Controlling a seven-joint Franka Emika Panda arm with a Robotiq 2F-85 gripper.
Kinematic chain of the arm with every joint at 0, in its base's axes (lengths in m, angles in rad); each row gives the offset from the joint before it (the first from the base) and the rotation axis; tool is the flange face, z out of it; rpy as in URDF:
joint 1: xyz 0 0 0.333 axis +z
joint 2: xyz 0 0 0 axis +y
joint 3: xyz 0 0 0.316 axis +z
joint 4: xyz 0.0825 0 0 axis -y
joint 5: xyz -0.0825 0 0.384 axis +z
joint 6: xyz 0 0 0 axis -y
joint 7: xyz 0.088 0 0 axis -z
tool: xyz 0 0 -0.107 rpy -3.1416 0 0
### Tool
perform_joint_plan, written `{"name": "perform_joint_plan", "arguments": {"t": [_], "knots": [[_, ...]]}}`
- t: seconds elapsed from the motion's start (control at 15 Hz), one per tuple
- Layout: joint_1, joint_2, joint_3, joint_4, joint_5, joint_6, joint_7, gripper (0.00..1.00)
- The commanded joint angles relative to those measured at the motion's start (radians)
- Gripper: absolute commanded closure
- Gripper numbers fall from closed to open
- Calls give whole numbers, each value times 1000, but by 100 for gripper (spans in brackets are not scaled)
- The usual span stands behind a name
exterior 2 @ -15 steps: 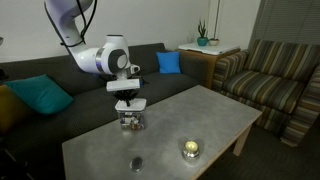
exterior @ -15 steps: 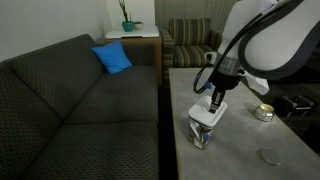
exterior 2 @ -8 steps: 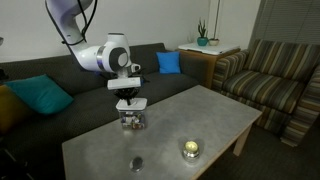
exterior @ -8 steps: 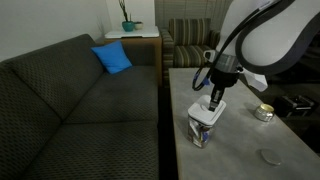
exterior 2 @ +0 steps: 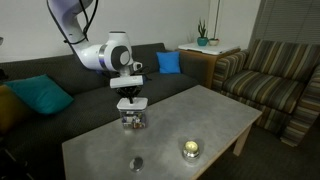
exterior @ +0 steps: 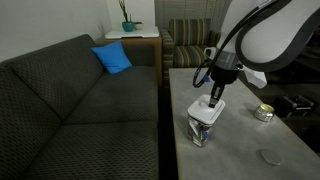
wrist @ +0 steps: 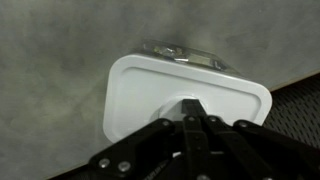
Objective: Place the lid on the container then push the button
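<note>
The white lid [wrist: 150, 85] lies flat on top of the clear container [exterior: 203, 133], near the table edge next to the sofa; both exterior views show it, with the lid [exterior 2: 131, 106] over the container [exterior 2: 131, 121]. In the wrist view only a strip of the container [wrist: 180, 48] shows beyond the lid. My gripper [wrist: 190, 104] points straight down over the lid's middle, shut, with nothing between its fingers. Its tips are at or just above the lid. The button looks to be the round white one in the middle of the lid, under the gripper.
A small grey disc [exterior: 268, 156] lies on the grey table [exterior 2: 215, 115] near a corner. A dark sofa [exterior: 80, 100] with a blue cushion runs along the table's side. A striped armchair [exterior 2: 275, 75] stands past the far end.
The gripper has risen slightly above the lid while staying shut. The lid and container have shifted slightly toward the table's far end.
</note>
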Motion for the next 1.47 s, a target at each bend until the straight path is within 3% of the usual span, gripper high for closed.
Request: {"name": "perform_joint_plan", "arguments": {"t": [0.0,0.4,0.8,1.4], "knots": [[-6,7,-10,14,-2,21,-29,100],[-40,3,21,9,4,85,-64,100],[-77,10,71,10,13,73,-109,100],[-88,162,93,142,33,7,-140,100]]}}
